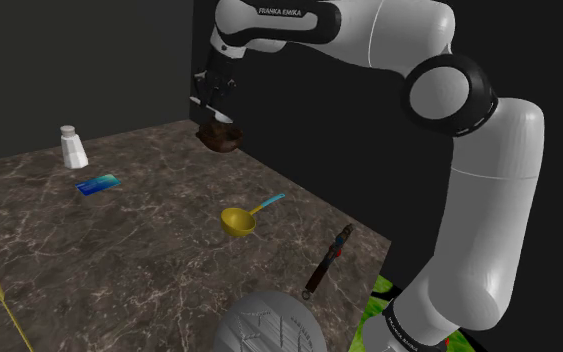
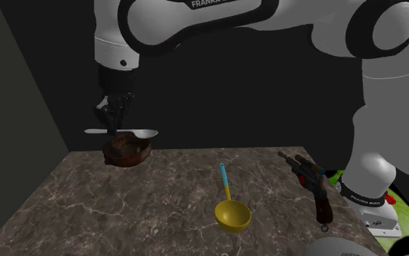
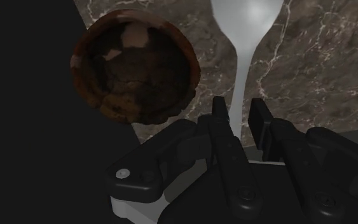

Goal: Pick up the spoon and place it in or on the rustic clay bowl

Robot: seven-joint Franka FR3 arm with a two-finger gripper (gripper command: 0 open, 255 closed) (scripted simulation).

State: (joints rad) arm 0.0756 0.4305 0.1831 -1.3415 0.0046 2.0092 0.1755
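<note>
Place step: claw (image 2: 114,122) clamped the pale spoon (image 2: 142,132) by its handle just above the brown clay bowl (image 2: 128,151); next likely needed slight lowering, then release.

Your white Franka arm (image 1: 494,200) arches high toward the shoulder view's upper left, wrist turned down; your black gripper (image 2: 114,125) points downward, its two fingers (image 3: 222,127) closed on the thin handle of a pale spoon (image 3: 240,70).
</note>
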